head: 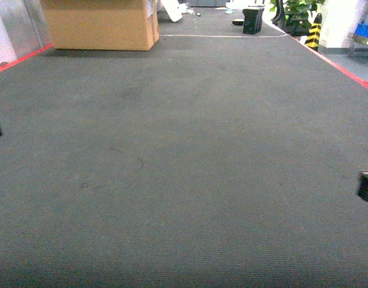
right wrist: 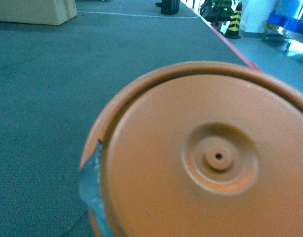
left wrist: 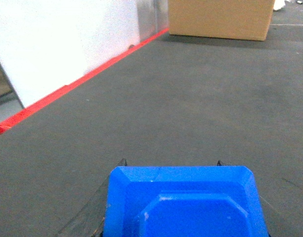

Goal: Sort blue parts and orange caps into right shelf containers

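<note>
Seemingly mid-carry: blue part [left wrist: 183,205] clamped in left jaws, orange cap [right wrist: 205,158] clamped in right jaws. Neither deposited; shelf containers seen only at the upper right edge, past grey floor [head: 184,168].

We record a dark grey carpeted floor [head: 184,168] edged by red strips [head: 346,71] on both sides. A brown cardboard box [head: 99,24] sits on it at far left, by the left strip. A small black object [head: 253,20] stands farther back, right of centre.
</note>
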